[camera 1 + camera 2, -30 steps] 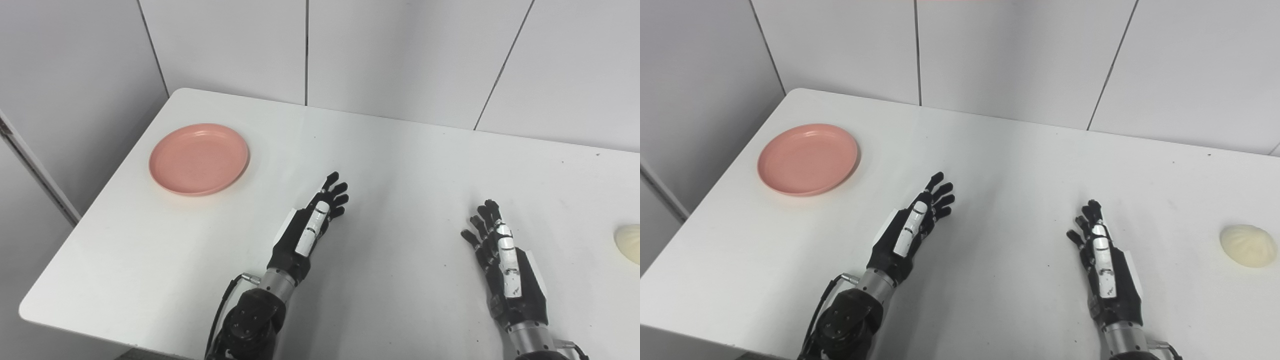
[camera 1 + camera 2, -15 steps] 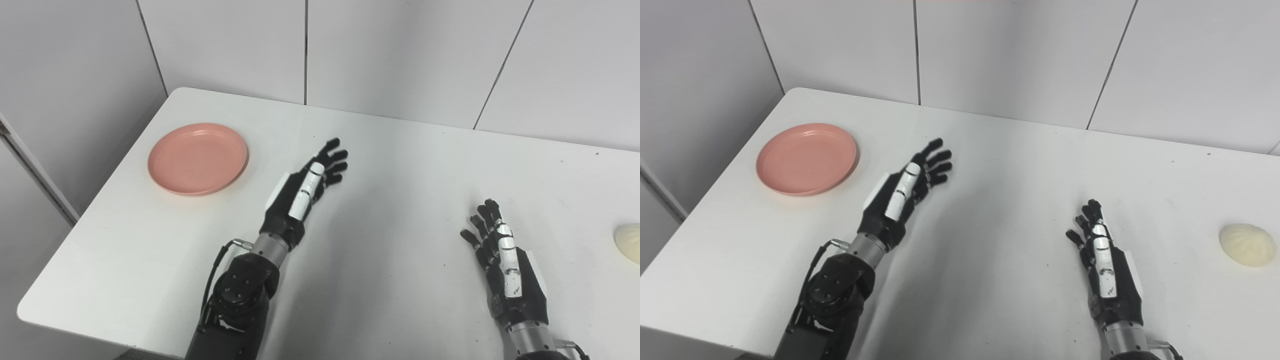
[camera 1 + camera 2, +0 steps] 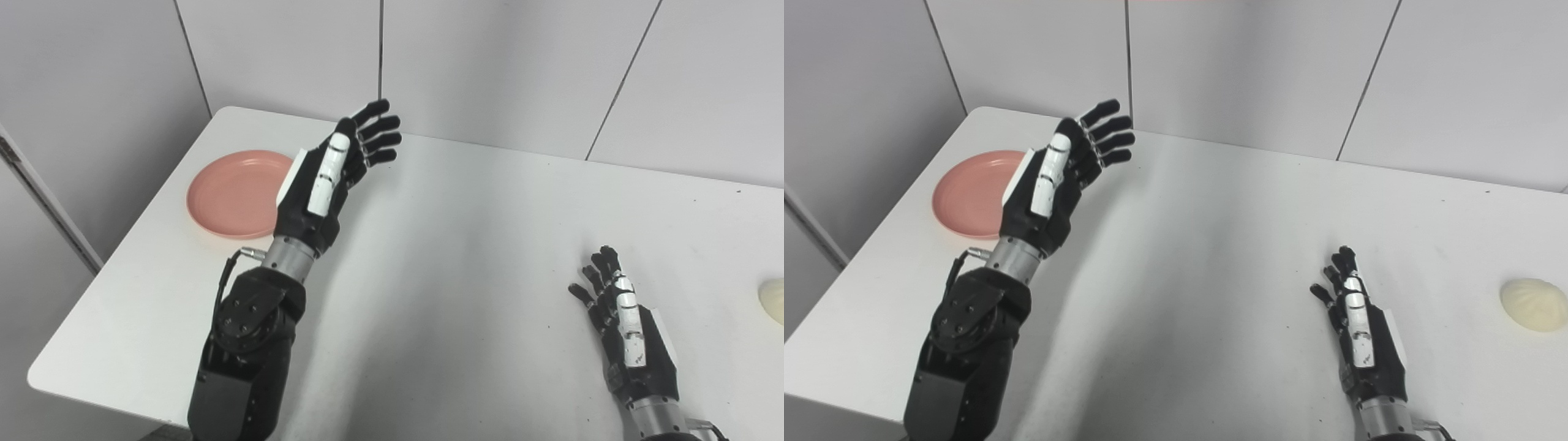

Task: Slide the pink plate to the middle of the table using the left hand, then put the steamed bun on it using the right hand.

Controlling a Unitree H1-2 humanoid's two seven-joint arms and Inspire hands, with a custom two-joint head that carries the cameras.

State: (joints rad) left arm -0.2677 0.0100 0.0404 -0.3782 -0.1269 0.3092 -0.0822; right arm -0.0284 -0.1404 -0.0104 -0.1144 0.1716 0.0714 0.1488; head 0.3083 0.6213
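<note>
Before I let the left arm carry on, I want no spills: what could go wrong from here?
1. The pink plate lies near the table's left edge; a push from the wrong side could send it off.
2. The left hand is raised with open fingers; coming down hard on the rim might tip the plate.
3. The steamed bun sits close to the right edge, so the right hand could nudge it off.

The left hand (image 3: 1053,184) is raised, fingers spread, partly covering the pink plate (image 3: 968,199). The right hand (image 3: 1360,334) lies spread on the worktop (image 3: 1213,245), steamed bun (image 3: 1534,304) well apart.
</note>
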